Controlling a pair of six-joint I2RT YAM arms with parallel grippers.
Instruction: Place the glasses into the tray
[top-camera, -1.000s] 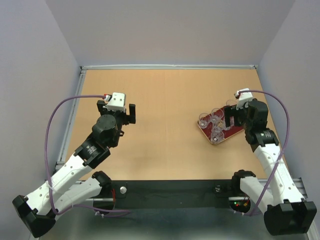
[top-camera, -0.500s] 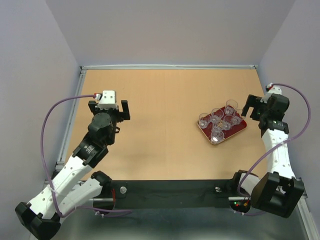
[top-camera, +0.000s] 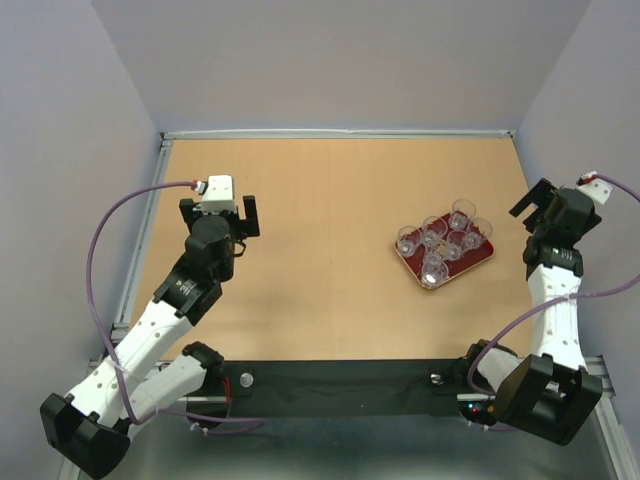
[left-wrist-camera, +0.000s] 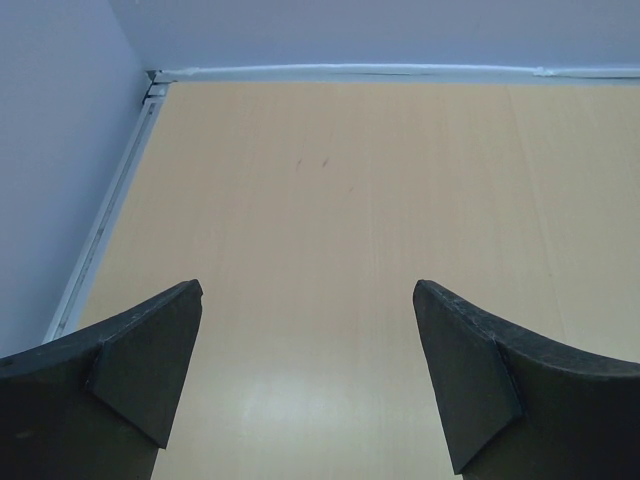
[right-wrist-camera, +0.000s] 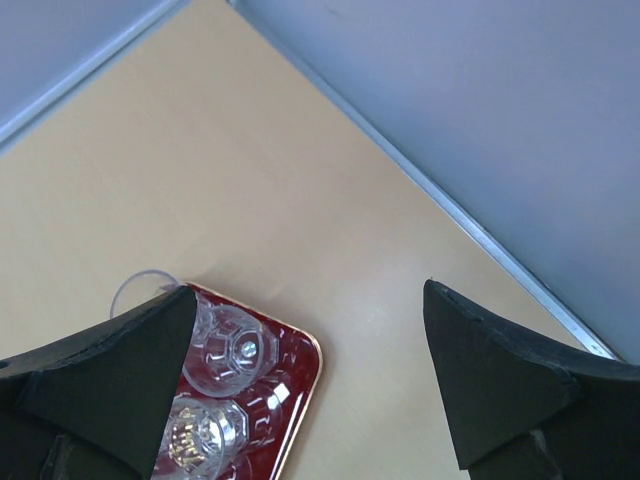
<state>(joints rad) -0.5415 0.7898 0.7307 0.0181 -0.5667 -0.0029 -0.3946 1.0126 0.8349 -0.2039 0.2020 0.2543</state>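
Showing the likely close of the job from above: the tray (top-camera: 476, 260) lies at a slant on the right half of the table (top-camera: 330, 190), and the glasses (top-camera: 434, 229) stand upright on it, crowded together. You can judge the placing done or nearly so, since no glass stands loose elsewhere on the table.

The left arm (top-camera: 175, 295) holds the left jaws spread wide over bare table near the left edge, well apart from the tray. The right arm (top-camera: 552, 300) holds the right jaws equally wide, off beyond the tray's right side. Neither pair grips anything. Read this posture as clearance: wide, empty jaws held away from the tight cluster so nothing gets knocked.

Clear glass on glossy red makes the count uncertain from above, though you can pick out about seven. The doubtful one is the glass (top-camera: 461, 212) at the tray's far corner. In the right wrist view its lip shows over the table beyond the tray's edge, and a dark fingertip (right-wrist-camera: 110, 380) covers its base. You therefore cannot tell whether it sits fully inside the raised rim. That view cuts off most of the tray, and the left wrist view shows only table.
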